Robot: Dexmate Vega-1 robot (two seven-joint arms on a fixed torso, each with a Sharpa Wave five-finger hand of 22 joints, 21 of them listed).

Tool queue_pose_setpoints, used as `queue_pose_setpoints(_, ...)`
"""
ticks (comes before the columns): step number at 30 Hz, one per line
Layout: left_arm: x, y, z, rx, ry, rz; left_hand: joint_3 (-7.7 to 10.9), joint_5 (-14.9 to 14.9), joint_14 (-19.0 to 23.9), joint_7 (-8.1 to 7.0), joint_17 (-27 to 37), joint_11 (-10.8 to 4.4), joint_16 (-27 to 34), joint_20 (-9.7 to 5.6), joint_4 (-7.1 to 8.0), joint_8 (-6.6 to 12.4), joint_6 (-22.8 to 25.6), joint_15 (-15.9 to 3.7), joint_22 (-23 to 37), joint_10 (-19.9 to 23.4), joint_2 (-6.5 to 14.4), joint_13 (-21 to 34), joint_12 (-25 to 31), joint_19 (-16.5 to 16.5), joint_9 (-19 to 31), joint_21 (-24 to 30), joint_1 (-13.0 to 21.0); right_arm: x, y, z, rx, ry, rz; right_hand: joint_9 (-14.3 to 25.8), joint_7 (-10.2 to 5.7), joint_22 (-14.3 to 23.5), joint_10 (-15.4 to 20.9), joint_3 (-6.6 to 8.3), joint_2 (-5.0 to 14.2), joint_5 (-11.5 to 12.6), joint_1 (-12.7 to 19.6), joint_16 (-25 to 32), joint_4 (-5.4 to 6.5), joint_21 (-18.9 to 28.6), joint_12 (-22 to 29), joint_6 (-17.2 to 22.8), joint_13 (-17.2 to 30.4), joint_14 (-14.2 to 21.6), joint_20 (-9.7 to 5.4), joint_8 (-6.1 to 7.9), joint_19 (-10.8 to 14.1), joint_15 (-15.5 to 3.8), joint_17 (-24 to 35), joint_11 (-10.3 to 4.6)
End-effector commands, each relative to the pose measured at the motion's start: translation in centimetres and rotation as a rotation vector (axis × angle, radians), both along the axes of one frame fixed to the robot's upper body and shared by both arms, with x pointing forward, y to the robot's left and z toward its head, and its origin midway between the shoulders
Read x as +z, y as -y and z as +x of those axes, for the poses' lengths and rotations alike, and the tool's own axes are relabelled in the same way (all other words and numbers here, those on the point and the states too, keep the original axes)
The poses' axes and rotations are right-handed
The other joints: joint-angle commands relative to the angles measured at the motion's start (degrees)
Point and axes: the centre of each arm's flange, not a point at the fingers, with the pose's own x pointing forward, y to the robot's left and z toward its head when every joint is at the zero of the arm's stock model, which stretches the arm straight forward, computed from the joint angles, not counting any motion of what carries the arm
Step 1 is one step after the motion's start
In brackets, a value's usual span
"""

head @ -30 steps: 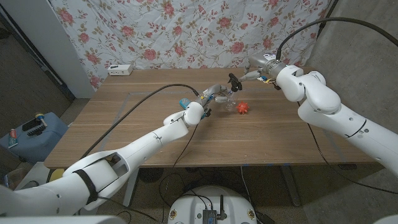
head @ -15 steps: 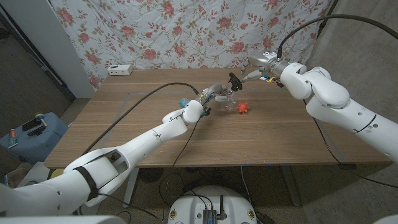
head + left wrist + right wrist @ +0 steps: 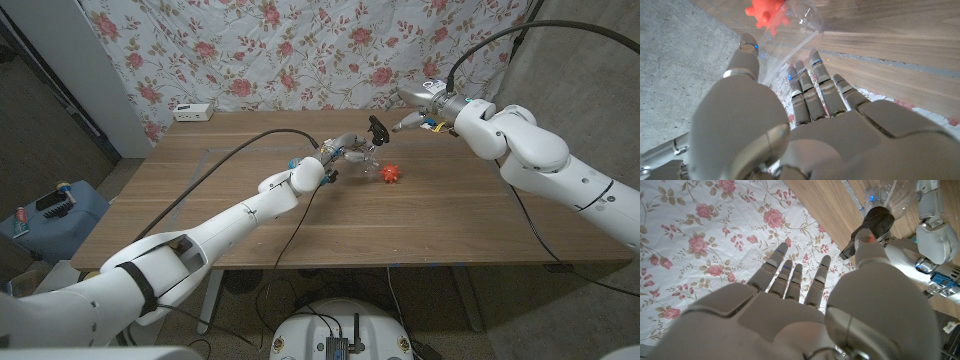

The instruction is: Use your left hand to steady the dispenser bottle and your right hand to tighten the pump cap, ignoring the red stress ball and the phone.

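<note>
A clear dispenser bottle [image 3: 367,163] stands near the middle of the table's far half, with a black pump cap [image 3: 378,130] on top. My left hand [image 3: 343,152] grips the bottle from its left side; in the left wrist view its fingers [image 3: 815,80] curl around the clear bottle [image 3: 801,22]. My right hand [image 3: 414,111] hovers right of the cap, apart from it and holding nothing. In the right wrist view its fingers [image 3: 792,280] are spread, with the pump cap [image 3: 874,224] beside the thumb. The red stress ball [image 3: 390,173] lies just right of the bottle.
A white box [image 3: 193,112] sits at the table's back left corner. A floral cloth [image 3: 300,50] hangs behind the table. A blue container [image 3: 55,212] stands on the floor to the left. The red ball [image 3: 767,12] lies close to the bottle's base.
My right hand has turned a little, staying beside the pump cap, and its forearm has swung. The left hand and the bottle have stayed put.
</note>
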Motion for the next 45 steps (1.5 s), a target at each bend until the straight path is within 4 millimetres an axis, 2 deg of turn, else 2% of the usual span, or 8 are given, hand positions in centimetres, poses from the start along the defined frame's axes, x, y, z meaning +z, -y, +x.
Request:
queue_pose_setpoints(1,1.0,-0.6,0.1,-0.025,-0.016,0.039,6.9,0.2,0.7,-1.93,0.3,-1.02,0.3,-4.91,6.49,0.43,4.1,-4.4,0.1,1.6,4.4,0.2,0.4,0.1,0.3,0.0,-2.5,-0.2,0.3,0.0,-0.004,0.058,-0.078,0.1,-0.03,0.1,-0.6,0.64,-0.24,0.6,0.9,-0.2,0.12,-0.2,0.0,-1.6,0.3,-0.5,0.65,-0.45,-0.5,-3.17,0.2,-0.38)
queue_pose_setpoints(9,1.6,-0.9,0.3,-0.054,-0.039,0.069,6.87,0.2,0.7,-1.86,0.3,-1.14,0.3,-4.88,6.53,0.49,4.2,-4.37,0.1,1.5,4.4,0.2,0.4,0.1,0.3,0.0,-2.5,-0.1,0.3,0.0,0.003,0.064,-0.115,0.0,-0.02,0.1,-2.3,0.6,-0.96,1.6,1.3,-0.1,0.53,-0.3,0.1,-6.1,0.4,-1.1,1.8,-1.21,-1.3,-3.18,0.4,-1.29)
queue_pose_setpoints(16,2.0,-1.1,0.4,-0.071,-0.056,0.084,6.85,0.2,0.8,-1.95,0.3,-1.22,0.4,-4.69,6.54,0.51,4.3,-4.38,0.1,1.5,4.4,0.2,0.3,0.1,0.3,0.0,-2.4,-0.1,0.2,0.1,0.043,0.07,-0.137,0.0,-0.09,0.1,-3.2,0.79,-1.08,2.1,1.9,0.0,0.51,-0.2,0.1,-8.0,0.4,-1.1,2.03,-1.29,-1.4,-3.44,0.5,-2.56)
queue_pose_setpoints(24,2.1,-1.0,0.3,-0.075,-0.056,0.098,6.85,0.2,0.8,-1.97,0.3,-1.09,0.4,-4.68,6.57,0.47,4.3,-4.37,0.1,1.6,4.5,0.2,0.4,0.1,0.3,0.0,-2.4,0.1,0.3,0.5,0.093,0.034,-0.133,0.0,-0.14,0.1,-4.5,0.65,-1.79,2.8,2.3,-0.2,0.52,-0.3,0.0,-9.5,0.5,-1.9,2.61,-1.08,-2.0,-3.31,0.5,-2.59)
queue_pose_setpoints(39,2.0,-0.7,0.2,-0.078,-0.062,0.107,6.83,0.2,0.8,-2.01,0.3,-1.16,0.3,-4.69,6.63,0.47,4.3,-4.3,0.1,1.7,4.5,0.2,0.4,0.1,0.3,0.0,-2.5,0.1,0.3,0.9,0.126,0.024,-0.171,0.3,-0.19,0.1,-7.9,0.76,-2.6,4.9,4.1,-0.9,0.43,-0.6,0.0,-9.2,0.5,-5.0,3.13,0.22,-4.5,-2.26,0.4,-3.61)
queue_pose_setpoints(45,1.9,-0.6,-0.1,-0.07,-0.066,0.117,6.84,0.2,0.8,-1.98,0.3,-1.15,0.3,-4.63,6.68,0.41,4.2,-4.28,0.1,1.6,4.5,0.2,0.3,0.1,0.3,0.0,-2.5,-0.1,0.4,1.3,0.139,0.014,-0.196,0.5,-0.19,0.1,-9.4,0.76,-2.82,5.9,4.9,-1.4,0.56,-0.5,0.0,-8.2,0.5,-7.9,2.93,0.91,-5.5,-1.52,0.4,-3.95)
